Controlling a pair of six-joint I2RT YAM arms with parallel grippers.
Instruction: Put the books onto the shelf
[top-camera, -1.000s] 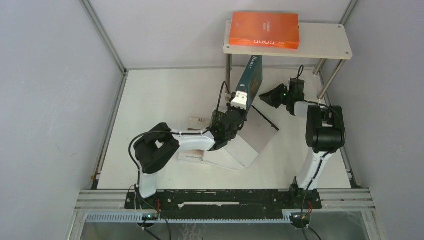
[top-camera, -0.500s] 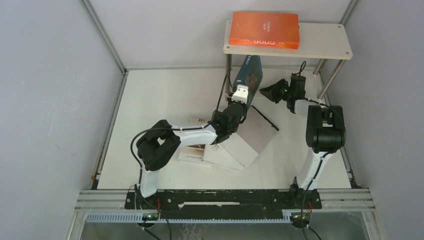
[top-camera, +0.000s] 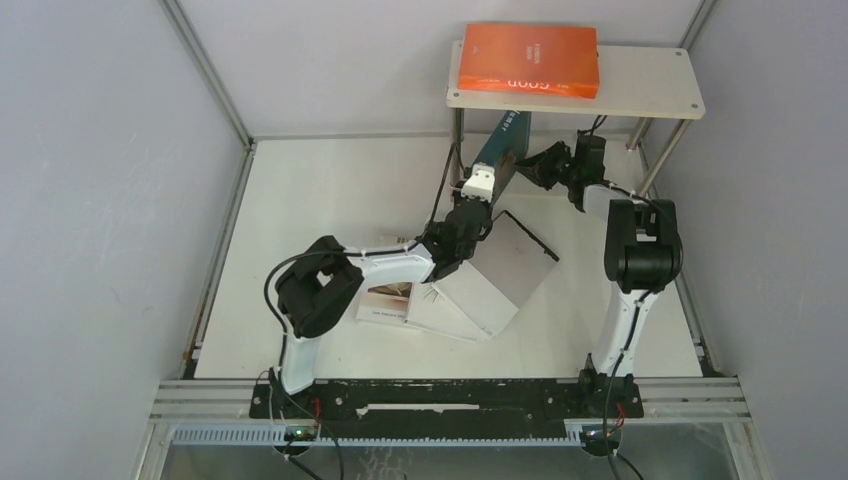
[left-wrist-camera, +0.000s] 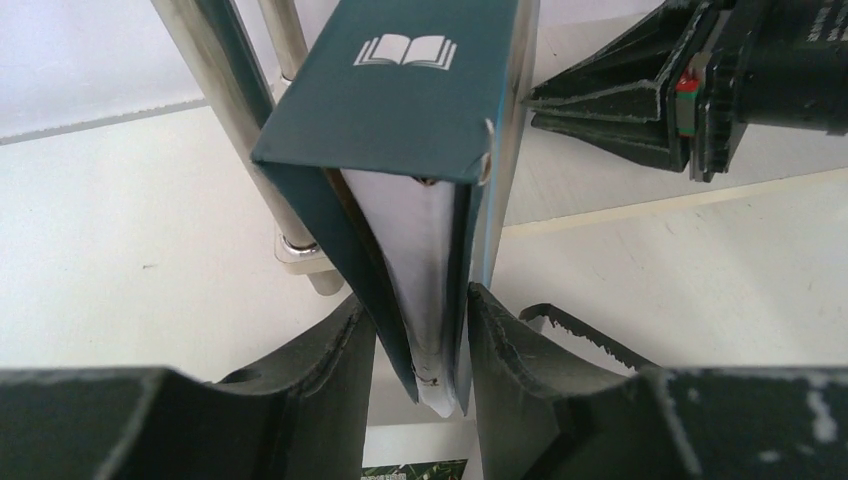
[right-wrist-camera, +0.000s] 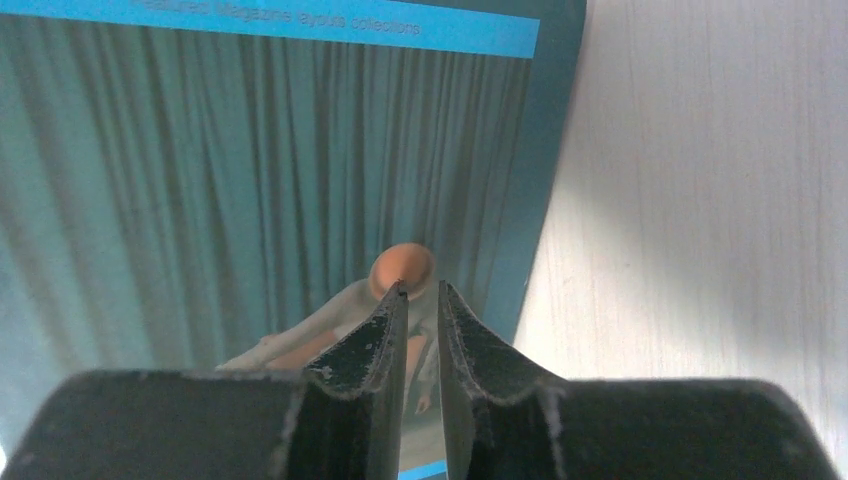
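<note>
One book looked finished: the orange book (top-camera: 528, 58) lay flat on the top board of the shelf (top-camera: 650, 85), at the upper right of the overhead view. The teal book (top-camera: 503, 150) stood upright just below that board, beside a metal leg (left-wrist-camera: 215, 80). The left end effector (left-wrist-camera: 415, 320) grasped it at its lower edge. The right end effector (right-wrist-camera: 421, 292) pointed at its cover, fingers narrowly parted and holding nothing; whether they touched it could not be told. The pale books (top-camera: 495, 285) lay in a loose pile on the bench (top-camera: 330, 200) mid-frame, not yet shelved. The teal book seemed mid-placement.
</note>
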